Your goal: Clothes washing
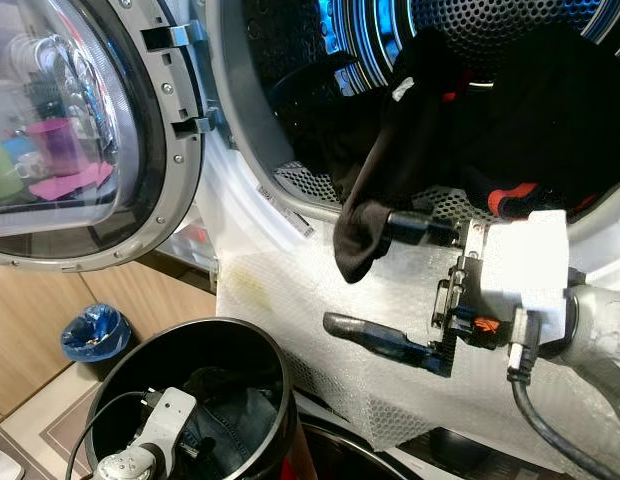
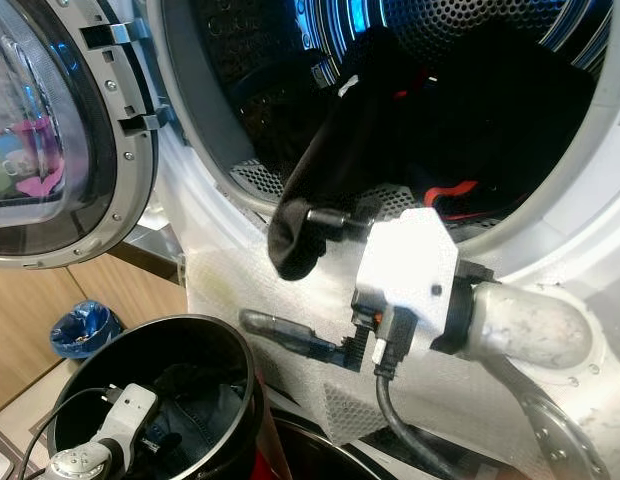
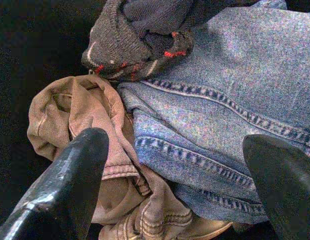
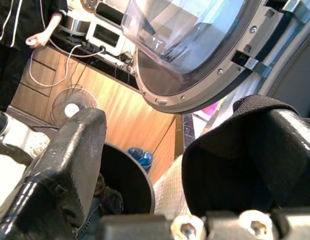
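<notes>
Right gripper (image 1: 385, 282) at washer drum (image 1: 510, 40) mouth, jaws apart, black garment (image 1: 390, 180) draped over upper finger, mostly inside | left gripper (image 3: 180, 185) jaws open above jeans (image 3: 235, 110) in black bin (image 1: 240, 345) at 7 o'clock | loading judged partway; bin clothes remained.

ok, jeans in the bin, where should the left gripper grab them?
Pinch the folded seam ridge of the jeans, coming straight down. The left gripper hangs open astride it; that raised fold sits uppermost, beside the tan garment.
</notes>
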You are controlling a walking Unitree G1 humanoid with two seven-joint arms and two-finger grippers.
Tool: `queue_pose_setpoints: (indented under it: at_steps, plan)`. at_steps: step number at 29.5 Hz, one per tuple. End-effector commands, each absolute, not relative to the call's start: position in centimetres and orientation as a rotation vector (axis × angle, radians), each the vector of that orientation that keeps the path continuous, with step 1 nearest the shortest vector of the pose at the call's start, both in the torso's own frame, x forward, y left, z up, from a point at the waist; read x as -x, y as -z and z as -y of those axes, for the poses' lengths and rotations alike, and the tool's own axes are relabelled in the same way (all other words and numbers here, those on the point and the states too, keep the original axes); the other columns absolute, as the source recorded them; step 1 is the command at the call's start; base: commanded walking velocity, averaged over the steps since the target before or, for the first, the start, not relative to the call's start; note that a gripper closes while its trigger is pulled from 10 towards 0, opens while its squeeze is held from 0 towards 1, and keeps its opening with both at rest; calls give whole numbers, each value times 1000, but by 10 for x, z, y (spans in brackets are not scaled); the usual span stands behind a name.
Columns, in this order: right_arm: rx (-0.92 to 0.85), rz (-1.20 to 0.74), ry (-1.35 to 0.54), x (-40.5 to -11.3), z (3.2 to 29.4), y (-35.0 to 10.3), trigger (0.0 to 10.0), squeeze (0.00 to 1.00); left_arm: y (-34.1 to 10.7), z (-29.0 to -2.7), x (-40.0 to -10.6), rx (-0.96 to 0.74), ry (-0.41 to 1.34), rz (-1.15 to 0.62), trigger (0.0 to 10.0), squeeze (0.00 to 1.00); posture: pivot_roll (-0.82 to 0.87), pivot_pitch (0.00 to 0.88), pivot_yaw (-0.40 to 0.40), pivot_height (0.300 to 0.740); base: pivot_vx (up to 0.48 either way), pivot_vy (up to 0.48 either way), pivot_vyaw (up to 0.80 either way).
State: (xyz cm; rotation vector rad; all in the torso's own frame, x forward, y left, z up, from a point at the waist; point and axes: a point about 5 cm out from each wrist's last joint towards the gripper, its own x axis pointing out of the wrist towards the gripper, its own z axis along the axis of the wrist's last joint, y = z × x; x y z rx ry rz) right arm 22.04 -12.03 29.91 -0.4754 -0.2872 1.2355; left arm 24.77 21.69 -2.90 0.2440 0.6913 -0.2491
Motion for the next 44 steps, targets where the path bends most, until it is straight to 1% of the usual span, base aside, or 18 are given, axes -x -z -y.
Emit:
queue_pose_setpoints:
  at_steps: [1, 2, 3, 5, 6, 10, 15, 17, 21, 25, 29, 31, 33, 36, 38, 39, 40, 44]
  plan:
    - [506, 299, -1234, -219, 119, -302, 10000, 0, 67, -196, -204, -177, 288, -887, 10000, 0, -37, 74, -43, 740, 0, 0, 0]
    - [516, 320, -1183, -225, 120, -305, 10000, 0, 67, -196, -204, -178, 287, -887, 10000, 0, -37, 74, -43, 740, 0, 0, 0]
    - [531, 357, -1071, -237, 122, -313, 10000, 0, 67, -196, -204, -178, 286, -887, 10000, 0, -37, 74, -43, 740, 0, 0, 0]
    - [545, 364, -951, -251, 128, -320, 10000, 0, 67, -196, -203, -177, 286, -887, 10000, 0, -37, 74, -43, 740, 0, 0, 0]
    - [597, 355, -882, -258, 134, -322, 10000, 0, 67, -196, -203, -177, 286, -888, 10000, 0, -37, 74, -43, 740, 0, 0, 0]
    - [638, 326, -795, -265, 145, -321, 10000, 0, 67, -196, -203, -177, 288, -888, 10000, 0, -41, 69, -43, 740, 0, 0, 0]
    - [622, 327, -808, -263, 148, -318, 10000, 0, 67, -196, -203, -179, 291, -889, 10000, 0, -42, 68, -43, 740, 0, 0, 0]
    - [597, 351, -776, -267, 147, -322, 10000, 0, 67, -196, -203, -181, 294, -890, 10000, 0, -44, 66, -41, 740, 0, 0, 0]
    - [592, 372, -787, -272, 132, -325, 10000, 0, 67, -195, -204, -183, 295, -889, 10000, 0, -43, 65, -40, 740, 0, 0, 0]
    - [584, 404, -802, -283, 107, -333, 10000, 0, 66, -193, -205, -182, 294, -884, 10000, 0, -38, 65, -43, 740, 0, 0, 0]
    - [570, 378, -749, -295, 101, -341, 10000, 0, 66, -193, -206, -182, 293, -883, 10000, 0, -39, 65, -42, 740, 0, 0, 0]
    - [574, 355, -727, -299, 100, -341, 10000, 0, 66, -193, -206, -183, 295, -882, 10000, 0, -39, 65, -42, 740, 0, 0, 0]
    - [635, 296, -692, -307, 99, -338, 10000, 0, 66, -193, -207, -189, 297, -882, 10000, 0, -41, 63, -44, 740, 0, 0, 0]
    - [639, 272, -670, -310, 100, -337, 10000, 0, 66, -192, -207, -191, 297, -883, 10000, 0, -39, 62, -44, 740, 0, 0, 0]
    - [728, 244, -623, -317, 102, -334, 10000, 0, 64, -192, -210, -193, 297, -878, 10000, 0, -38, 61, -45, 740, 0, 0, 0]
    - [801, 215, -546, -327, 107, -333, 10000, 0, 63, -192, -213, -200, 299, -872, 10000, 0, -38, 61, -45, 740, 0, 0, 0]
    - [803, 208, -485, -333, 110, -336, 10000, 0, 62, -192, -214, -202, 298, -869, 10000, 0, -40, 60, -45, 740, 0, 0, 0]
    - [781, 205, -445, -338, 111, -341, 10000, 0, 61, -192, -215, -202, 294, -868, 10000, 0, -39, 59, -46, 740, 0, 0, 0]
